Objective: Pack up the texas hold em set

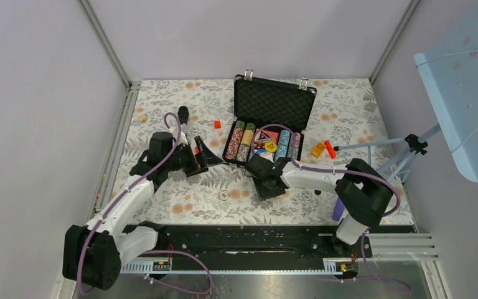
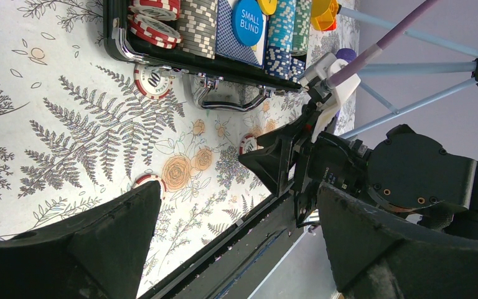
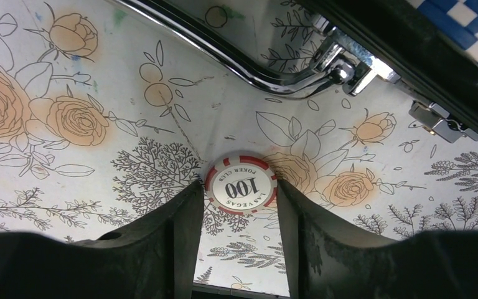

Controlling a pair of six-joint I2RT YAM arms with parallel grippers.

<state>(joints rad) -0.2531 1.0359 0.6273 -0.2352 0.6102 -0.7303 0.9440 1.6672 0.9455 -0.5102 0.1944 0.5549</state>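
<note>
Poker chip (image 3: 241,185) flat on worktop (image 3: 68,62), pinched between right jaws' tips, both rims touched; briefcase (image 3: 404,53) just ahead; left jaws wide, farther.

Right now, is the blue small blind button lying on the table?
No, the small blind button lies inside the open case, on a card deck.

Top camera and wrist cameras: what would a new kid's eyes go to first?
Probably the open black case at the far middle of the flowery table, packed with rows of stripy poker chips. Next, in the right wrist view, a red-and-white chip marked 100 sits right between the fingers of the right hand, near the case's shiny handle.
</note>
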